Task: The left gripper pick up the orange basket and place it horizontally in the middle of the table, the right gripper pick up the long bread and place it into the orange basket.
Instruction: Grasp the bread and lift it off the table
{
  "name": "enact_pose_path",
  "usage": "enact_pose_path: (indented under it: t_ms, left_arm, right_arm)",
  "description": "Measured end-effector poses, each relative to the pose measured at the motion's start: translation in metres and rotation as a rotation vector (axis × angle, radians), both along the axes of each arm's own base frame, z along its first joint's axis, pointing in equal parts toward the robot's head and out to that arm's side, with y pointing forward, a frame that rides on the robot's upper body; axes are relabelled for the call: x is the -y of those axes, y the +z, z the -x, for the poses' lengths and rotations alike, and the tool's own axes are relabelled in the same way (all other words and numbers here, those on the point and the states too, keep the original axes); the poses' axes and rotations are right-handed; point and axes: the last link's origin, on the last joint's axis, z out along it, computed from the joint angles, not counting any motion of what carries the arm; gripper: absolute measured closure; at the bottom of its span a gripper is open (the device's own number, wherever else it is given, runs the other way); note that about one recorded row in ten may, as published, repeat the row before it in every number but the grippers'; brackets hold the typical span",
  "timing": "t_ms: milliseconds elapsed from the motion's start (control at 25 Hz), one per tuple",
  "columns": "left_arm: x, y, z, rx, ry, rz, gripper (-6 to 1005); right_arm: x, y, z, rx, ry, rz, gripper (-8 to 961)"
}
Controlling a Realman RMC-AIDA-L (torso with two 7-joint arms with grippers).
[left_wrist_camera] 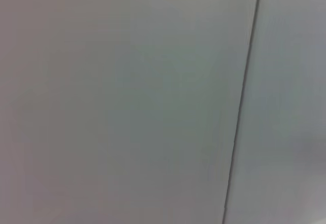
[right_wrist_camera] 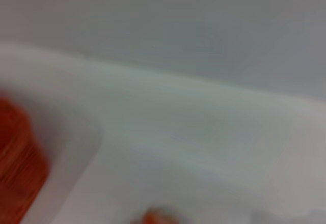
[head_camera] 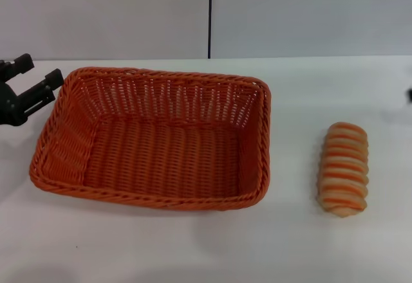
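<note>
The orange basket (head_camera: 154,141) lies lengthwise across the white table (head_camera: 193,251), left of centre, with nothing in it. Just off its left rim, my left gripper (head_camera: 37,71) hovers open, apart from the weave and holding nothing. The long bread (head_camera: 344,167) rests on the table to the right of the basket, pointing front to back. Of my right gripper only a dark sliver (head_camera: 409,94) shows at the right edge of the head view. In the right wrist view the basket (right_wrist_camera: 15,168) appears as an orange blur. The left wrist view shows none of these things.
A grey wall with a dark vertical seam (head_camera: 210,16) stands behind the table's far edge; the left wrist view shows only this wall and seam (left_wrist_camera: 242,107). Bare tabletop lies between the basket and the bread, and along the front.
</note>
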Motion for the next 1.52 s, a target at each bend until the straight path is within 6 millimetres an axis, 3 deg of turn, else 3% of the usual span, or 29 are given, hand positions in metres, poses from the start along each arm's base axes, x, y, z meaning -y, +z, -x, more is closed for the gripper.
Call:
enact_pose_path:
  t_ms: [240, 840, 1160, 1520]
  left_arm:
    - [0.012, -0.005, 0.01, 0.042, -0.06, -0.101, 326]
    - [0.013, -0.006, 0.007, 0.053, -0.094, -0.107, 328]
    - [0.013, -0.003, 0.003, 0.061, -0.124, -0.108, 330]
    - [0.015, 0.0, 0.004, 0.076, -0.124, -0.114, 331]
  right_arm:
    - [-0.01, -0.042, 0.009, -0.021, -0.002, 0.167, 317]
    - [-0.016, -0.085, 0.004, 0.002, 0.039, 0.2, 320]
    - [-0.015, -0.094, 0.002, -0.021, 0.067, 0.183, 322]
    - [-0.014, -0.097, 0.006, -0.064, 0.104, 0.175, 593]
